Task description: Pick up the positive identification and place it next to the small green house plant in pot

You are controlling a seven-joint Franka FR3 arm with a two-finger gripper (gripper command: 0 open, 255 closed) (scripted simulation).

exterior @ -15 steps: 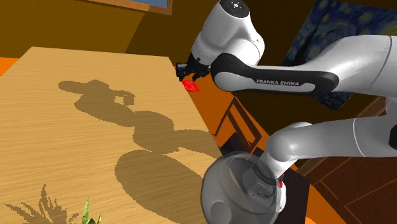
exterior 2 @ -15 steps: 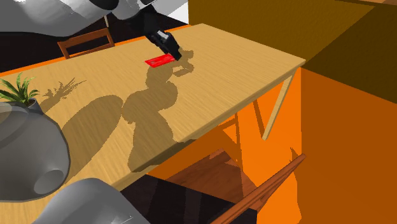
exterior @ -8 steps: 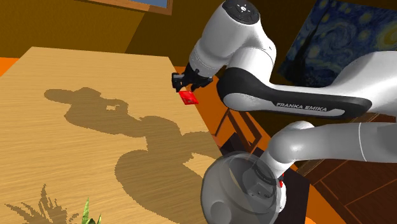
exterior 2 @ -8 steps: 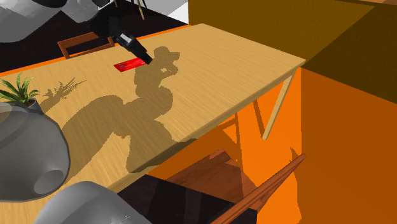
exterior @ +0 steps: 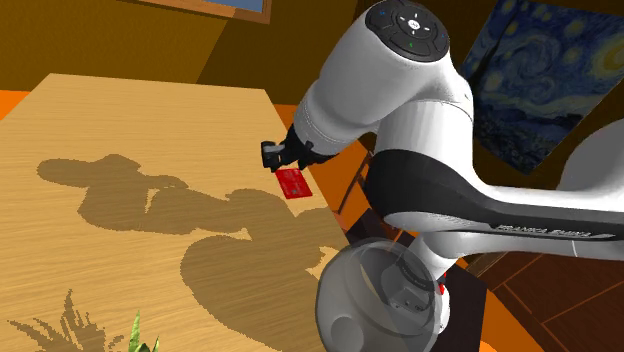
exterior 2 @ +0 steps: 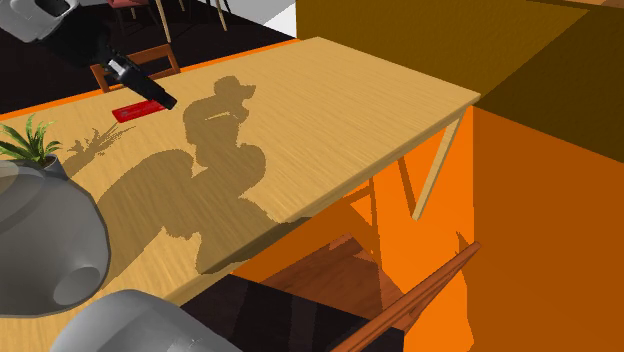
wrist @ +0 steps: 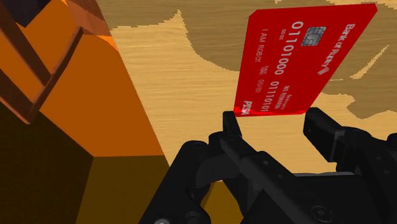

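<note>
A red card (wrist: pixel 299 57) with a chip and white digits is clasped by its lower end between my black fingers (wrist: pixel 232 124); my gripper (wrist: pixel 277 121) is shut on it. In the shoulder view the card (exterior: pixel 293 184) hangs under the gripper (exterior: pixel 283 167), above the wooden table (exterior: pixel 120 120) close to its right-hand edge. In the second exterior view the card (exterior 2: pixel 138 109) and gripper (exterior 2: pixel 163 101) hover over the table (exterior 2: pixel 330 100), a short way from the small green plant (exterior 2: pixel 30 140). A few plant leaves (exterior: pixel 138 336) poke in at the shoulder view's bottom edge.
A wooden chair (exterior 2: pixel 135 62) stands behind the table's far side, another (exterior 2: pixel 400 300) lies low by the near side. The table edge drops to orange floor (wrist: pixel 95 102) beside the gripper. The arm's grey base joint (exterior: pixel 385 295) and a painting (exterior: pixel 520 60) are on the shoulder view's right.
The arm has carried the red card along the table toward the plant, leftward in the second exterior view. Its shadow has slid the same way. The grip has stayed shut.
</note>
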